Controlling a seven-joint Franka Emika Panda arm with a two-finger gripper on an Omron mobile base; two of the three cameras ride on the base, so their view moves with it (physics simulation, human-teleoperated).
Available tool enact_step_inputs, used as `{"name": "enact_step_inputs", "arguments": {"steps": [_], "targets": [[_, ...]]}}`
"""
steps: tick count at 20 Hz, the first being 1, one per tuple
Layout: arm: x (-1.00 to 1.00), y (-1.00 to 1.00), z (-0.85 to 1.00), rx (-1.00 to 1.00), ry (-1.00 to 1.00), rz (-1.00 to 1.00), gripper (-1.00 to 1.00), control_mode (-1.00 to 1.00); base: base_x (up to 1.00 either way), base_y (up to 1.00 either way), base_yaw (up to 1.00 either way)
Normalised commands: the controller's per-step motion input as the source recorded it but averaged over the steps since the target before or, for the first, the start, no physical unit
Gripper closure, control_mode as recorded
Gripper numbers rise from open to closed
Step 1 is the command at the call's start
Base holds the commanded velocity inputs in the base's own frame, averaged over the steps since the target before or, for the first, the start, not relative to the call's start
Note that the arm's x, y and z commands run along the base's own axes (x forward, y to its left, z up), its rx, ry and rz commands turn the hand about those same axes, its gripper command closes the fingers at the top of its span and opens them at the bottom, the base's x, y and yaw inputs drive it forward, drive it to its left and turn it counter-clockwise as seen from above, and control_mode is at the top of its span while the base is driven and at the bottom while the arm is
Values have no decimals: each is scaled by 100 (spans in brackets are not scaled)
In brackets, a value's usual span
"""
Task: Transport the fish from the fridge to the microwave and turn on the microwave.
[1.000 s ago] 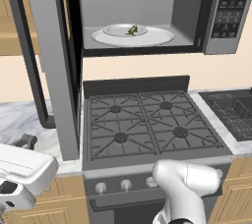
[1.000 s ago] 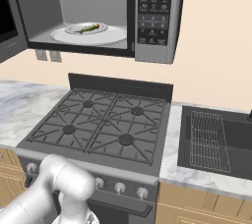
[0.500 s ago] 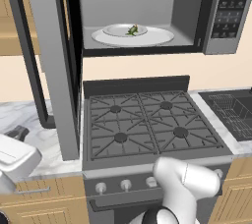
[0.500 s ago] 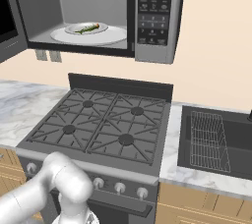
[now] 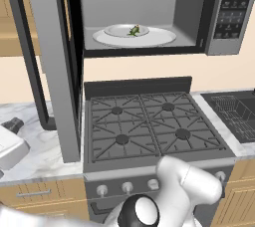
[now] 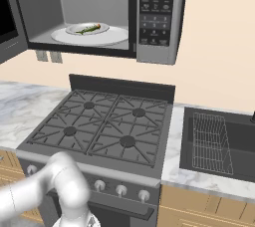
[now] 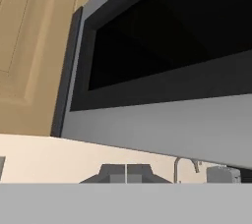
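Fish (image 5: 134,31): on turntable plate (image 5: 164,37) inside microwave (image 6: 157,17), door (image 5: 52,61) open at 9 o'clock.
Arm: swung left (away from door).
Pincer (image 7: 126,174): shut, empty.

The microwave (image 5: 149,12) top and its open door (image 5: 55,61) run past the frame edge.

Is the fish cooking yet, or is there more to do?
Not yet. The small dark green-grey fish already lies on the white round plate inside the silver-grey microwave. Its black-windowed door hangs open, so closing it and pressing the dark button panel remain.
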Motion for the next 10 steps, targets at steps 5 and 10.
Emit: {"name": "enact_step_inputs", "arguments": {"steps": [5, 10], "targets": [[25, 5, 0, 0, -1, -14, 100, -100, 0, 0, 0], [-1, -11, 0, 0, -7, -7, 100, -100, 0, 0, 0]]}}
